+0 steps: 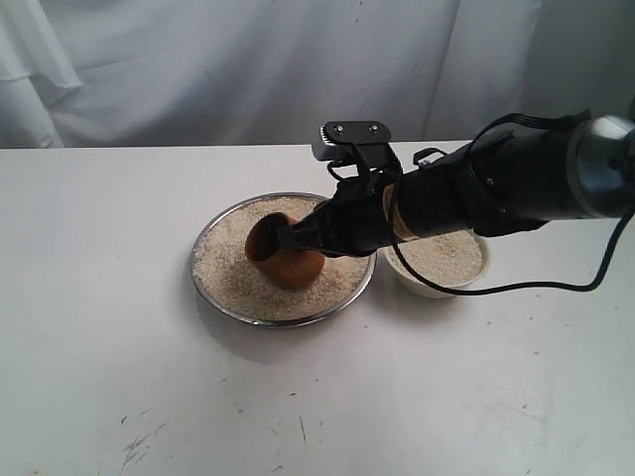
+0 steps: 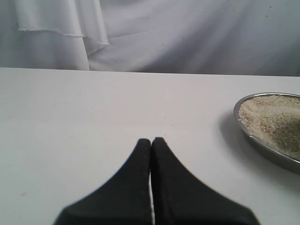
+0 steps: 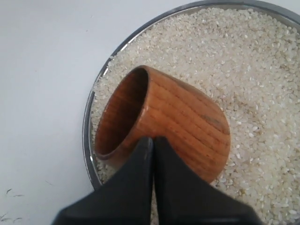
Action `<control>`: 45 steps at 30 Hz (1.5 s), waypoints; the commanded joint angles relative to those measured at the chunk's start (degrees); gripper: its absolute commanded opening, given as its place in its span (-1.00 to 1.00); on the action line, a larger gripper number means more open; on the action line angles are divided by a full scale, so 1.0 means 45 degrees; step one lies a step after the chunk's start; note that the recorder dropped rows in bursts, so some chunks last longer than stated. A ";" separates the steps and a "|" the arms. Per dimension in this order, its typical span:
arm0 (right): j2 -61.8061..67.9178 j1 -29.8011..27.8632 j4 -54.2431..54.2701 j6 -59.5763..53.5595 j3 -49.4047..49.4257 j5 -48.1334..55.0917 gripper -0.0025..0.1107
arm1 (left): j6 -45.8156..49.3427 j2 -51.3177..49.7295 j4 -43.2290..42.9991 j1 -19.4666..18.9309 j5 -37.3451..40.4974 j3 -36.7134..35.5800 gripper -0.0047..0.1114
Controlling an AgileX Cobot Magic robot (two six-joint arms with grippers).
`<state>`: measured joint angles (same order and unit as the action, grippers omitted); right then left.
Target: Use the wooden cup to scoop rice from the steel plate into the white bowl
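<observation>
Wooden cup [image 3: 183, 117] reddish-brown, streaked grain; rice [image 3: 243, 65] off-white; steel plate [image 2: 272, 152] silver; white bowl [image 1: 429, 289] cream.

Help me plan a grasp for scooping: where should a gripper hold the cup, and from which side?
Probably the rim's upper wall: one finger inside the open mouth, one outside, coming from above. The cup lies tilted on the rice in the plate, its mouth empty, and the rounded body looks likely to slip. The right gripper is shut, tips by that rim.
</observation>
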<state>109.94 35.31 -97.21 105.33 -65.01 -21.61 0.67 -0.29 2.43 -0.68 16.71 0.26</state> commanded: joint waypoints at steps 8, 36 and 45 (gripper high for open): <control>0.0097 0.0075 0.1063 -0.1105 -0.0623 0.0424 -0.96 | -0.0040 0.0064 0.0009 0.0020 -0.0080 -0.0057 -0.92; -0.0711 -0.0826 -0.0609 -0.5017 -0.2026 -0.0887 -0.96 | -0.0040 0.0064 0.0009 0.0020 -0.0080 -0.0057 -0.92; -0.0662 -0.2243 -0.0609 -1.1953 -0.1560 -0.4335 -0.96 | -0.0040 0.0064 0.0009 0.0020 -0.0080 -0.0057 -0.92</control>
<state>107.12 25.93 -99.78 56.98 -73.21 -39.13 0.67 -0.29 2.43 -0.68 16.71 0.26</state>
